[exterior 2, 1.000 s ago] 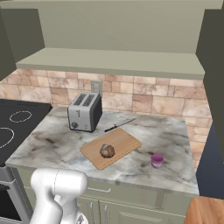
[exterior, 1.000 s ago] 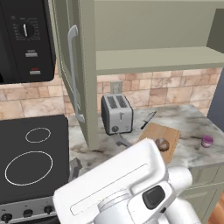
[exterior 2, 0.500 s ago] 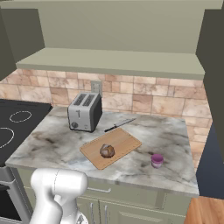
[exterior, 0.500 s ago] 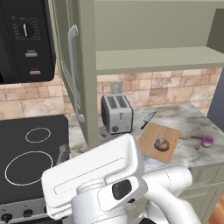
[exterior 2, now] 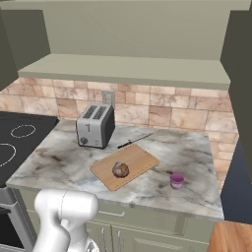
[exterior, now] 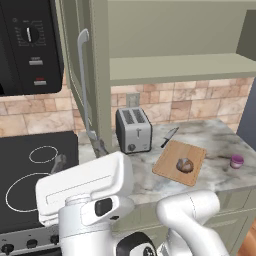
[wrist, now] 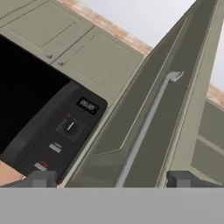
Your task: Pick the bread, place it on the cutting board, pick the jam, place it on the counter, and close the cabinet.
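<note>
The bread (exterior: 185, 165) (exterior 2: 120, 170) lies on the cutting board (exterior: 170, 160) (exterior 2: 140, 158). To its right, the purple jam (exterior: 237, 161) (exterior 2: 176, 180) stands on the marbled counter (exterior: 215, 140) (exterior 2: 64, 157). The cabinet's left door (exterior: 72, 75) (wrist: 144, 100) stands swung open, its silver bar handle (exterior: 84, 85) (wrist: 144, 127) facing out. In the hand view my gripper (wrist: 111, 179) is open, fingertips (wrist: 41, 178) far apart, looking up at that door and handle from close by. Nothing is between the fingers. My arm's big white link (exterior: 85, 190) crosses the foreground over the stove's edge.
A silver toaster (exterior: 133, 130) (exterior 2: 95, 125) stands behind the board, with a knife (exterior: 170, 136) (exterior 2: 134, 141) beside it. The black stove (exterior: 35, 170) (exterior 2: 15, 142) lies left, with the black microwave (exterior: 27, 45) (wrist: 39, 113) above it. The cabinet's shelf (exterior: 175, 67) (exterior 2: 123, 69) is bare; its right door (exterior 2: 241, 64) also stands open.
My arm has swung left across the left base view, from in front of the counter towards the stove and the open door. Bread, jam and board stay put.
</note>
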You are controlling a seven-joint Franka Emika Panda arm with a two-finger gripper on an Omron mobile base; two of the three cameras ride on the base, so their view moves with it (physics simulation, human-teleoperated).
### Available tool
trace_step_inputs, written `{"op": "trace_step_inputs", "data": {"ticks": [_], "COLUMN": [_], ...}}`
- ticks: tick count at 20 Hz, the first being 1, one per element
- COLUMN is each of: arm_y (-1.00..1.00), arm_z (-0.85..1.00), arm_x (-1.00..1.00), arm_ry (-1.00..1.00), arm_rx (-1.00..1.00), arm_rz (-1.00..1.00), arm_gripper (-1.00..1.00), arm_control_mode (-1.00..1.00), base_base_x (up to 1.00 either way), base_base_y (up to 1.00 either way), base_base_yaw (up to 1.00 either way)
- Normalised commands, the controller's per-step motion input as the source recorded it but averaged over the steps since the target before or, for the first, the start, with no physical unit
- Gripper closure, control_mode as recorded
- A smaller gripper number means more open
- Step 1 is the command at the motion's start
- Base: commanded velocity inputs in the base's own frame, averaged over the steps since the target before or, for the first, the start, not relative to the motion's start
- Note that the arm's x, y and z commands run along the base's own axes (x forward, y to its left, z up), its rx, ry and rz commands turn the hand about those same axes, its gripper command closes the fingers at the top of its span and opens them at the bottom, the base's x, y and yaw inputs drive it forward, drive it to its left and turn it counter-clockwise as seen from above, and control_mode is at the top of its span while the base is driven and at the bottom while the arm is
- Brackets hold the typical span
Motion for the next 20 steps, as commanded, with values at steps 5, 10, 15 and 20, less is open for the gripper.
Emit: {"op": "trace_step_inputs", "data": {"ticks": [5, 10, 15, 20], "arm_y": [0.13, 0.0, 0.0, 0.01], "arm_z": [-0.19, -0.01, 0.0, 0.0], "arm_x": [0.49, 0.35, 0.11, 0.01], "arm_ry": [-0.12, -0.07, -0.01, -0.01], "arm_rx": [0.0, 0.0, 0.0, 0.0], "arm_rz": [-0.05, -0.02, -0.03, -0.06], "arm_gripper": [-1.0, -1.0, -1.0, -1.0], "arm_control_mode": [-1.0, -1.0, -1.0, -1.0], "base_base_x": [0.0, 0.0, 0.0, 0.0], "base_base_y": [0.0, 0.0, 0.0, 0.0], "base_base_yaw": [0.0, 0.0, 0.0, 0.0]}}
